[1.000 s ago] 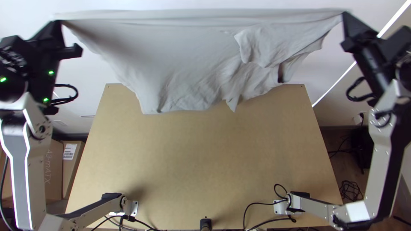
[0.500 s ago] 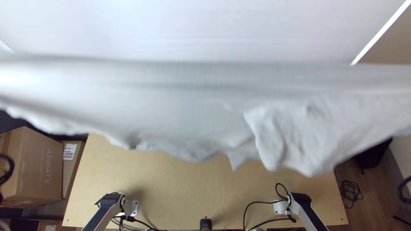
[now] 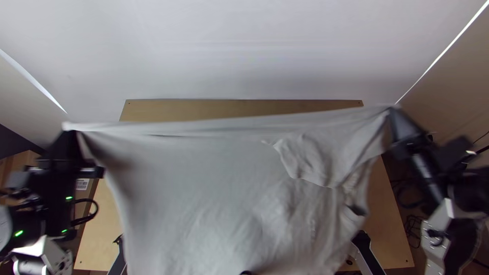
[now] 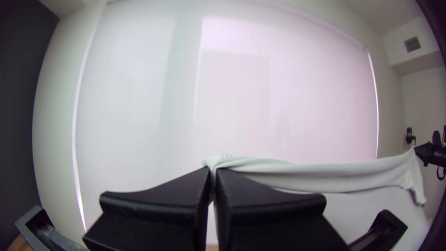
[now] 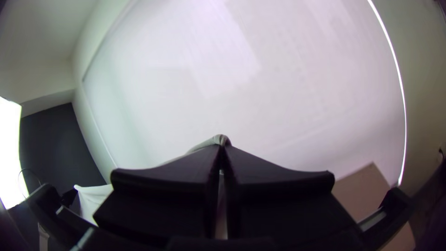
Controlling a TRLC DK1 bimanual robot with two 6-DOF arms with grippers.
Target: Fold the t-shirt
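Left claw (image 3: 71,133): pressed together on one upper corner of the t-shirt (image 3: 214,198). In its own wrist view the two wide black fingers meet at the tips, with the light cloth pinched between them and a bit of it poking out past the tips.

Right claw (image 3: 392,113): likewise closed down on the other upper corner. In its own wrist view the tips come together and a small fold of cloth bulges just beyond them.

T-shirt: pale grey, held up between both arms over the desk (image 3: 178,109). Upper edge drawn nearly straight from one claw to the other, slightly higher at the right claw. Below it the cloth hangs as a broad sheet, fairly smooth toward the left arm, more rumpled toward the right, where a loose flap (image 3: 310,160) lies over the front. Lower part runs out of the top view at its near edge; cannot tell whether it touches the desk.

Writing: a white label (image 3: 82,184) with dark print on a cardboard box beside the desk, on the left arm's side. On the cloth at the left claw's tips, a small patch of fine marks (image 4: 226,158), too small to make out.
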